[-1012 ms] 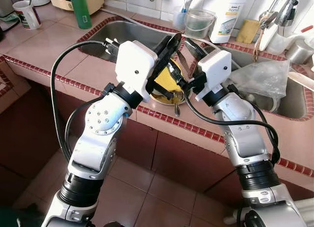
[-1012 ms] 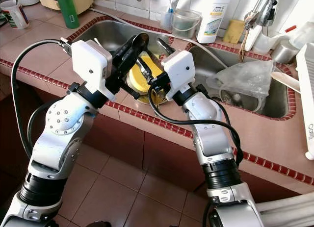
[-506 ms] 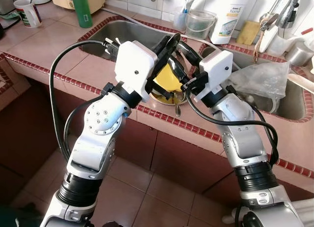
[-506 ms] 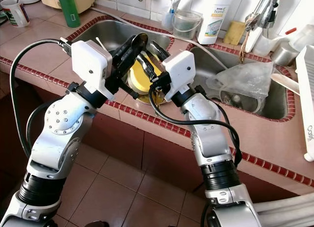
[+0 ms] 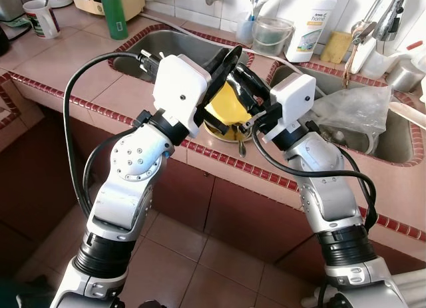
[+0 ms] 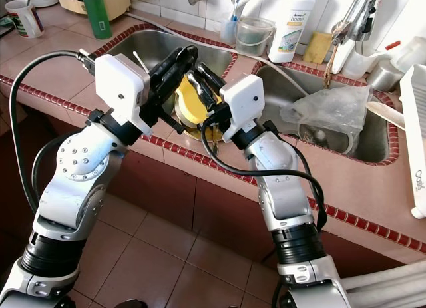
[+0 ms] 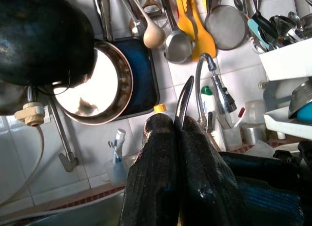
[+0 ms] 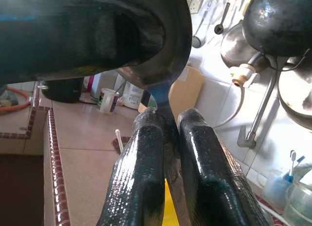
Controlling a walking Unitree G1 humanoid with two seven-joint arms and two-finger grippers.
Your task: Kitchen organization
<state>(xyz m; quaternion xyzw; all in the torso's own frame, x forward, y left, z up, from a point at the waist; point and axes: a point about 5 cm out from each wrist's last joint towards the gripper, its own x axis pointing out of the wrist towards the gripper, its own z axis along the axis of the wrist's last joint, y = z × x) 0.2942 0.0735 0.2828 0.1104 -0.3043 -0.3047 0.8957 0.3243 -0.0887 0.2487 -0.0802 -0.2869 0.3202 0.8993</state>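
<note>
- Currently both hands meet above the left sink basin (image 5: 166, 45), over a stack of dishes near its front edge.
- Left hand (image 5: 229, 60): fingers pressed together on a thin dark blade-like utensil (image 7: 184, 101); in the left wrist view the blade sticks up from between the closed fingers (image 7: 156, 177).
- Right hand (image 6: 202, 78): fingers closed on the same sort of thin flat metal piece; the right wrist view shows it pinched between the two fingers (image 8: 139, 177). Whether it is the one utensil held by both, cannot tell.
- Yellow plate (image 5: 226, 107) sits tilted directly under the two hands, resting on a metal dish (image 5: 229, 133) at the sink's front edge.
- Spoon (image 5: 240, 147) lies over the sink's front rim, just beside the metal dish.
- Right of the sink basin, a second basin holds a crumpled clear plastic bag (image 5: 353, 105).
- Behind the sink: white detergent bottle (image 5: 308, 25), clear cup (image 5: 269, 34) with toothbrushes, yellow sponge (image 5: 336, 45).
- Left of the sink on the tiled desk (image 5: 73, 58): green bottle (image 5: 114, 14), mug (image 5: 42, 18).
</note>
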